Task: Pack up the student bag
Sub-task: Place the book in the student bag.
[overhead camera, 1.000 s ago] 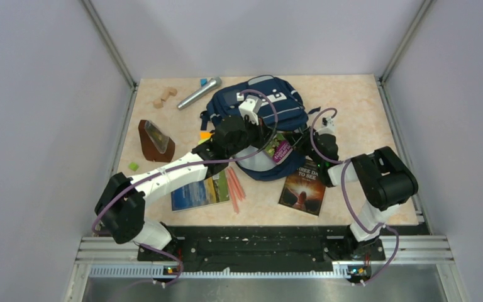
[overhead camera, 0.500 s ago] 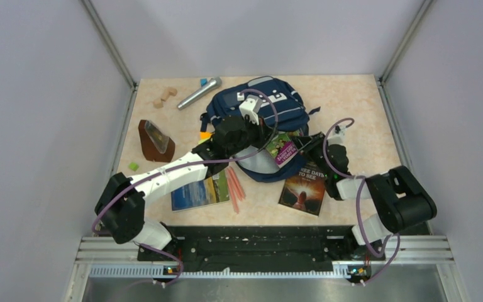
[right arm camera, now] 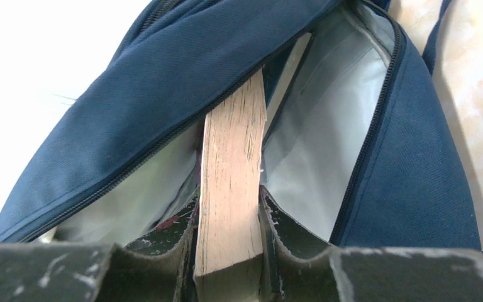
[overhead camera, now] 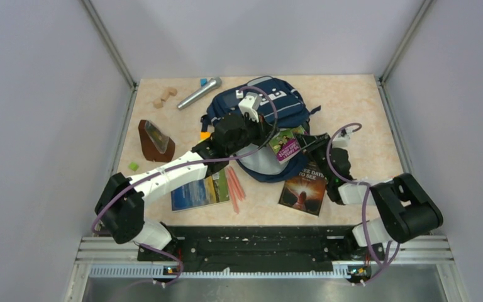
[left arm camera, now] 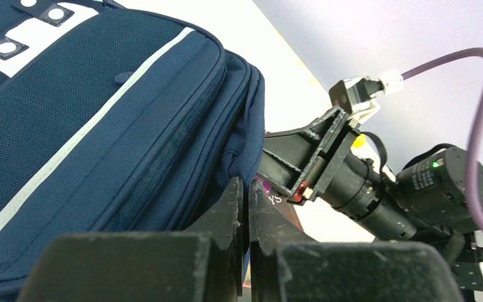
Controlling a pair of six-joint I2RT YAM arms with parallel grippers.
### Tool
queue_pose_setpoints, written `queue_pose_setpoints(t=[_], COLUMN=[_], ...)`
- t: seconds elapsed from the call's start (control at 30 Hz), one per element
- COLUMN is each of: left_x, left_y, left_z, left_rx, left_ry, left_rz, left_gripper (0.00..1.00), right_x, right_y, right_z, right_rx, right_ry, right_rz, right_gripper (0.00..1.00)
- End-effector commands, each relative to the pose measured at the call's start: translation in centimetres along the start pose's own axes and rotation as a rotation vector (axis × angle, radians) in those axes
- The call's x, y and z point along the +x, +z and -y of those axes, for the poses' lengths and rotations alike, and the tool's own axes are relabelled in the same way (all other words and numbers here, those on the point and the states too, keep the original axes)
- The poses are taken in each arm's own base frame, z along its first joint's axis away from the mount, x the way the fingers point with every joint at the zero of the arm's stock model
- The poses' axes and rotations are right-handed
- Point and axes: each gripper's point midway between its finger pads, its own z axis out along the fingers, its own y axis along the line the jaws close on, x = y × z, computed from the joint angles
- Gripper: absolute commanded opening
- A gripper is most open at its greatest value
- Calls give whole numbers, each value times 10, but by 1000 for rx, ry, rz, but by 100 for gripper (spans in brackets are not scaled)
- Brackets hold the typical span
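The student bag (overhead camera: 275, 104), navy with grey stripes, lies at the middle back of the table, its mouth toward the arms. My left gripper (left arm camera: 246, 186) is shut on the edge of the bag's upper flap (left arm camera: 251, 141) and holds it up. My right gripper (right arm camera: 228, 200) is shut on a book (right arm camera: 233, 151), whose tan page edge points into the grey-lined opening (right arm camera: 327, 151). From above, the book's green and magenta cover (overhead camera: 287, 143) lies at the bag's mouth between both grippers. The book's front end is hidden under the flap.
A dark-covered book (overhead camera: 303, 187) lies in front of the bag, under the right wrist. A landscape-cover book (overhead camera: 200, 191) and pink pencils (overhead camera: 235, 184) lie under the left arm. A microphone (overhead camera: 199, 92), wooden blocks (overhead camera: 164, 96) and a brown wedge-shaped thing (overhead camera: 156, 141) stand at the left.
The right arm's elbow has swung toward the near right edge. Its gripper and the book have shifted slightly right and back at the bag's mouth. The left gripper keeps its hold.
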Motion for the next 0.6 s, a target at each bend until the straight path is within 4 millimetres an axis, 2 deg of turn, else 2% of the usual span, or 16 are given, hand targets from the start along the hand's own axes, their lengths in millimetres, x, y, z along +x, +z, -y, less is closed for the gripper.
queue_pose_setpoints(t=[0.0, 0.1, 0.2, 0.33, 0.57], left_x=[-55, -55, -57, -56, -53], left_y=[-6, -6, -9, -14, -15], left_z=[52, 54, 59, 61, 64], left_rx=[161, 170, 188, 201, 221], left_ry=[-8, -7, -6, 1, 2], left_rz=[139, 137, 134, 127, 115], left_gripper=[0, 0, 0, 0, 0], right_x=[-33, -28, -20, -14, 3], right_y=[16, 29, 42, 57, 90], right_z=[-65, -67, -62, -68, -38], right_rx=[-222, -237, -188, -192, -64], right_ry=[98, 115, 104, 97, 99], right_rz=[158, 173, 207, 225, 226], right_gripper=[0, 0, 0, 0, 0])
